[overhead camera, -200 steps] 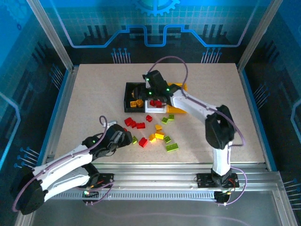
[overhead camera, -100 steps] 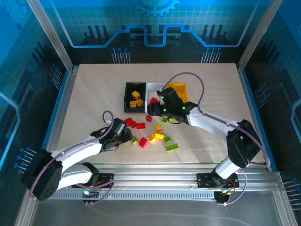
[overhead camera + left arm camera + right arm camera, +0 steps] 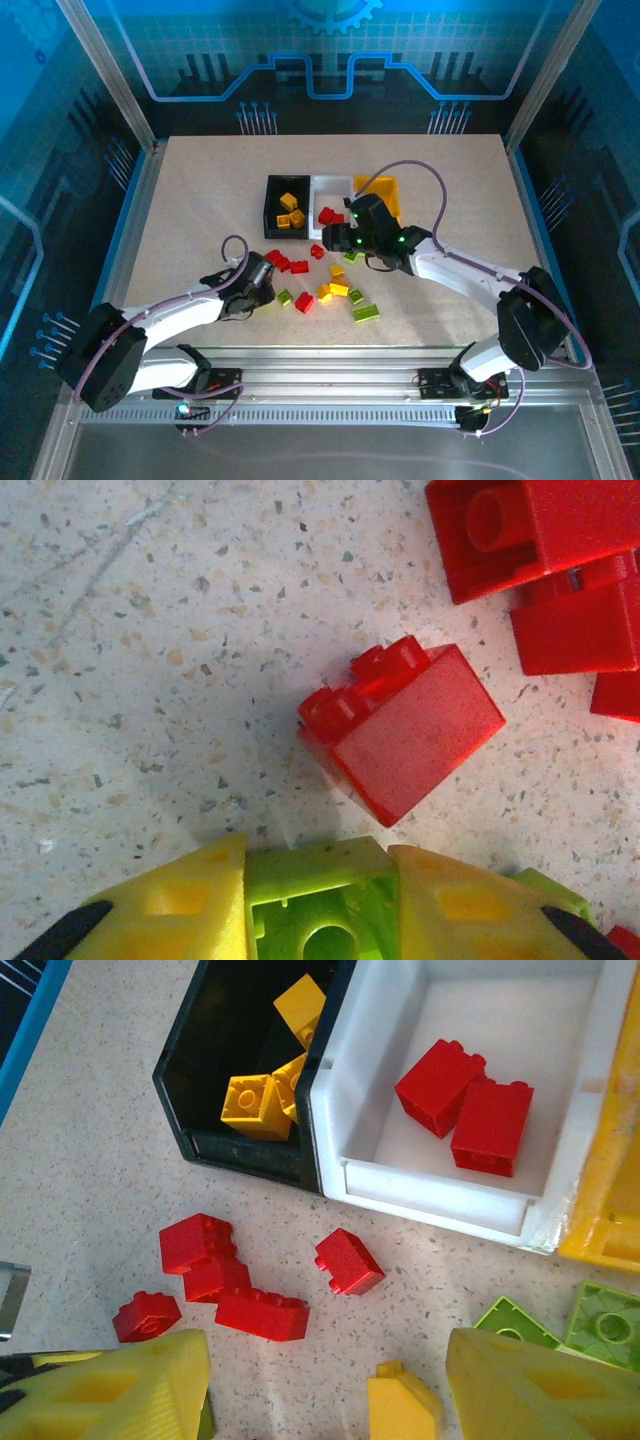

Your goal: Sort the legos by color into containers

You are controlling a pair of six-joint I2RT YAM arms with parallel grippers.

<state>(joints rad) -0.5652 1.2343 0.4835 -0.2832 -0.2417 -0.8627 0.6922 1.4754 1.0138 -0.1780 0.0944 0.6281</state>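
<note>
Loose legos (image 3: pixel 339 289) are crowding the tabletop (image 3: pixel 200 190) before the containers (image 3: pixel 332 190). Broad bare stretches are lying open on both sides.

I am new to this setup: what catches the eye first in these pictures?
The left gripper clamps a lime green brick at the bottom of the left wrist view, with a red brick lying just ahead. The white bin holds two red bricks, the black bin yellow bricks.
</note>
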